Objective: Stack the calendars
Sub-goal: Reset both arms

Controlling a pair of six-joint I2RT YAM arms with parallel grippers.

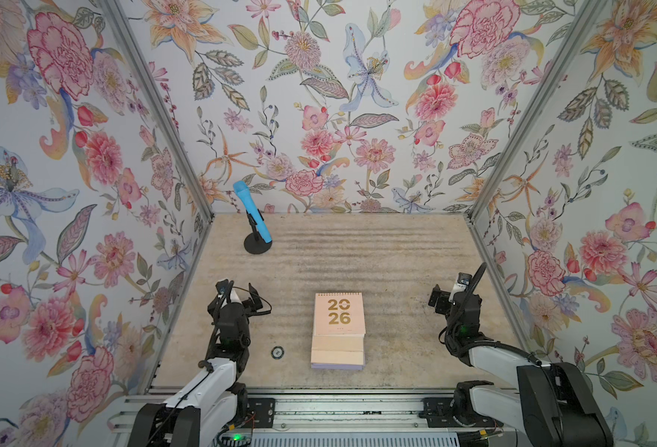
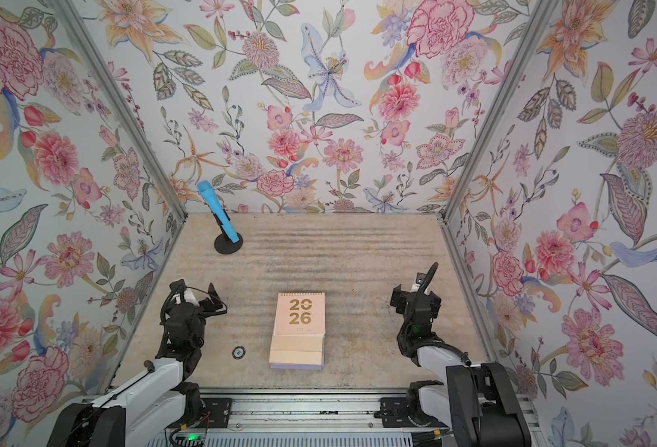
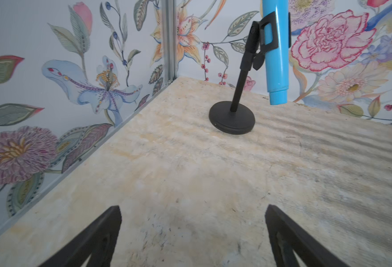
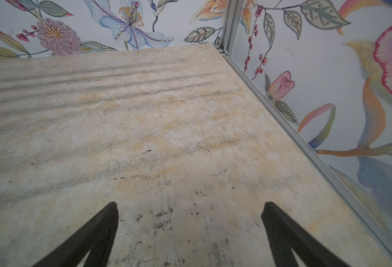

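Showed calendars [image 1: 339, 314] stacked midway between left fingers [image 3: 110, 222] and right fingers [image 4: 108, 219], both pairs spread, empty; long axis front-to-back.

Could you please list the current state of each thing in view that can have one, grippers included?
calendars: lying flat in one pile, nothing gripping them.
peach calendar: on top of the pile, cover closed and facing up.
blue microphone: clipped in its stand, tilted.
black stand: upright on the table, apart from the pile.
left gripper: open, empty.
right gripper: open, empty.
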